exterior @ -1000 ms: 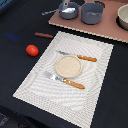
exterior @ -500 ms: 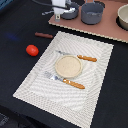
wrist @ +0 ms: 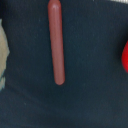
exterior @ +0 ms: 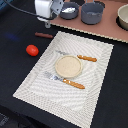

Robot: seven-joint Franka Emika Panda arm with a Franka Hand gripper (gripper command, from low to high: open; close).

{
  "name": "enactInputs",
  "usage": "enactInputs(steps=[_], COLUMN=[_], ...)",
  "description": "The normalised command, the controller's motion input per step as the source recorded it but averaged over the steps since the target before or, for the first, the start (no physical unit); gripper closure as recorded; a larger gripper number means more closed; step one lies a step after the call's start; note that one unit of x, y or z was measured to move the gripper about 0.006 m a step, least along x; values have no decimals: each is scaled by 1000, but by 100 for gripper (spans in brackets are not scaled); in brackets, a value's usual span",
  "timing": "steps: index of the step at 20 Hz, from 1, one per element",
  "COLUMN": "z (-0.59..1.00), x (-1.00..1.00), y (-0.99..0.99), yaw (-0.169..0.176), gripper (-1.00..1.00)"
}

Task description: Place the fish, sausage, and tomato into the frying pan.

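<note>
Arm: the white Franka gripper (exterior: 48, 21) is hanging above the dark tabletop (exterior: 15, 55), just over the thin reddish-brown sausage rod (exterior: 44, 35); its fingers are not showing clearly in either view, so I cannot tell whether they are spread or closed.

Sausage: it is lying flat on the dark surface, filling the wrist view (wrist: 56, 42), untouched and outside the pan.

Tomato: the small glossy red ball (exterior: 32, 50) is sitting near the sausage, beside the striped placemat (exterior: 95, 95), also not yet moved; its edge is peeking into the wrist view (wrist: 125, 55).

Pan: the round dark blue-grey frying pan (exterior: 69, 10) is waiting on the wooden board at the back, with something pale, likely the white fish (exterior: 68, 9), lying inside.

Progress: one item probably is being counted as done; sausage and tomato are remaining.

Step in hand: the arm appears to be lining up on the sausage.
</note>
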Motion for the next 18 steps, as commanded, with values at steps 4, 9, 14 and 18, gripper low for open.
enactInputs(steps=[4,9,14,18], z=[-174,-135,-326,-421], x=[-97,0,-81,-184], y=[-790,-818,-636,-306], yaw=[-33,-15,-12,-13], gripper=[-100,-100,-100,-100])
